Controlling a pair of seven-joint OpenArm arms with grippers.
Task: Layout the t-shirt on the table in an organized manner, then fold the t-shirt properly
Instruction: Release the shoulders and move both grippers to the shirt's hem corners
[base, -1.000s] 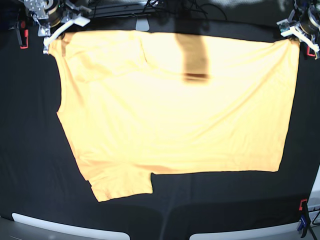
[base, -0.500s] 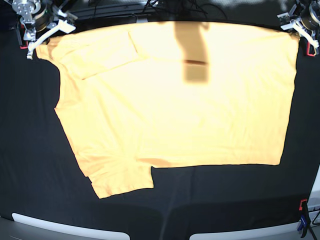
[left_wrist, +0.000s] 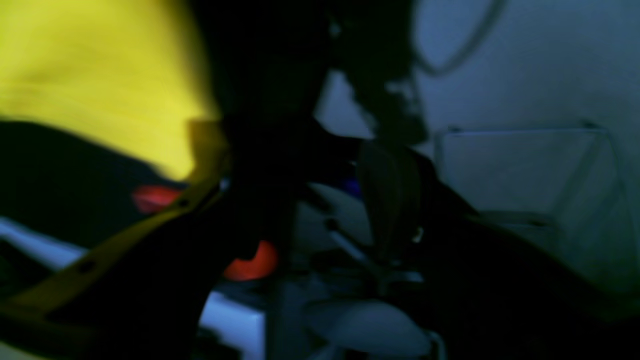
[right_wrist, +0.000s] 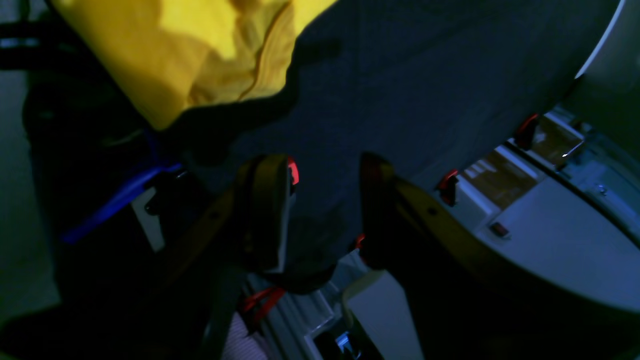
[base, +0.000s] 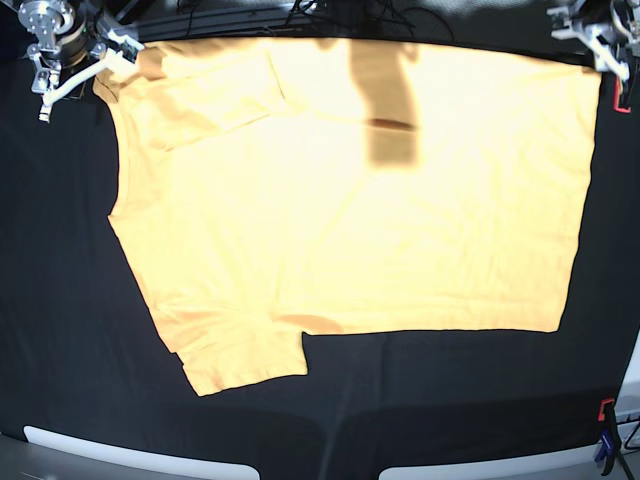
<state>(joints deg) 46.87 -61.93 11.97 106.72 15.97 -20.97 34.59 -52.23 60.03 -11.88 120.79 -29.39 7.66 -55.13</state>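
Observation:
The light orange-yellow t-shirt (base: 340, 200) lies spread flat across the black-clothed table (base: 60, 300), with one sleeve at the lower left and another folded over at the top left. My right gripper (base: 85, 68) hovers at the shirt's far left corner. In the right wrist view it (right_wrist: 320, 170) is open with only black cloth between its fingers, and the shirt corner (right_wrist: 175, 55) lies just beyond them. My left gripper (base: 600, 35) is at the far right corner. In the blurred left wrist view it (left_wrist: 300, 160) stands open, the shirt (left_wrist: 90, 65) off to its left.
A dark shadow patch (base: 390, 110) falls on the shirt near its far edge. Red clamps (base: 606, 408) and a blue clamp (base: 603, 450) sit at the right table edge. Cables run along the back edge, and white strips (base: 130, 455) line the near edge.
Both grippers drew the shirt's far edge toward the back of the table, then opened and let go of the corners. The shirt now lies flatter.

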